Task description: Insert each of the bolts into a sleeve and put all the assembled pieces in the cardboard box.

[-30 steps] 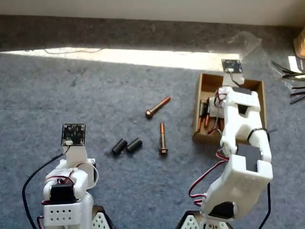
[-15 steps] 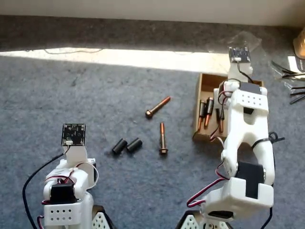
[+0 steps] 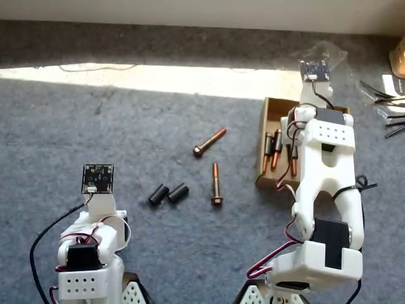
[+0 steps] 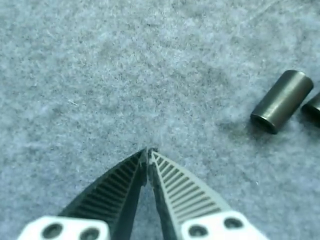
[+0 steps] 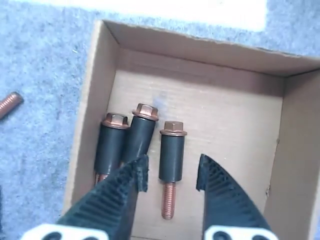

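Observation:
The cardboard box [image 3: 271,113] lies at the right, with three bolt-in-sleeve pieces [image 5: 171,152] side by side on its floor. My right gripper [image 5: 171,172] hangs open just above them, holding nothing. Two bare copper bolts [image 3: 209,142] [image 3: 216,183] lie on the carpet mid-scene. Left of them, two black sleeves [image 3: 159,194] [image 3: 178,192] rest close together. My left gripper [image 4: 148,151] is shut and empty, low over the carpet, a short way from the nearer sleeve [image 4: 282,101]. The left arm [image 3: 95,234] sits at the near left.
Grey carpet covers the whole work area, with a sunlit strip [image 3: 158,75] along the back. Black cables and clutter [image 3: 389,117] lie at the right edge beyond the box. A clear plastic bag [image 3: 329,54] sits behind the box.
The right arm has stretched farther back over the box, uncovering the three assembled pieces inside. The left arm has stayed where it was.

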Controlling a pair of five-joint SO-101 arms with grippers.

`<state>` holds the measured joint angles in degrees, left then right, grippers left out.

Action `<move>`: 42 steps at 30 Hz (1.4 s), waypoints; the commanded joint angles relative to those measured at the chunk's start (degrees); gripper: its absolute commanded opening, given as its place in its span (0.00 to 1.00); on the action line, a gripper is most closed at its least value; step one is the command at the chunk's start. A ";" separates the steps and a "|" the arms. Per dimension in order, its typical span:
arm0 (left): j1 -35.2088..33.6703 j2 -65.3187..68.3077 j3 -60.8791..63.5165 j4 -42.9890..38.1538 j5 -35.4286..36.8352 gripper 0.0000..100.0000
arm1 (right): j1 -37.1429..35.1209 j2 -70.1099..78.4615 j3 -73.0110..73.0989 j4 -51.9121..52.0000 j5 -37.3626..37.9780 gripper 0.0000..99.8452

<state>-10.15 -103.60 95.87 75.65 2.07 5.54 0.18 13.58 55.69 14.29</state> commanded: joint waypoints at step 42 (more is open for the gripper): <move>-0.48 -0.31 1.27 0.35 -0.35 0.03 | -17.36 -36.70 -12.88 26.95 -4.22 0.15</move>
<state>-10.15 -103.60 95.87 75.65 2.07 -10.73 -29.63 3.12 82.24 10.59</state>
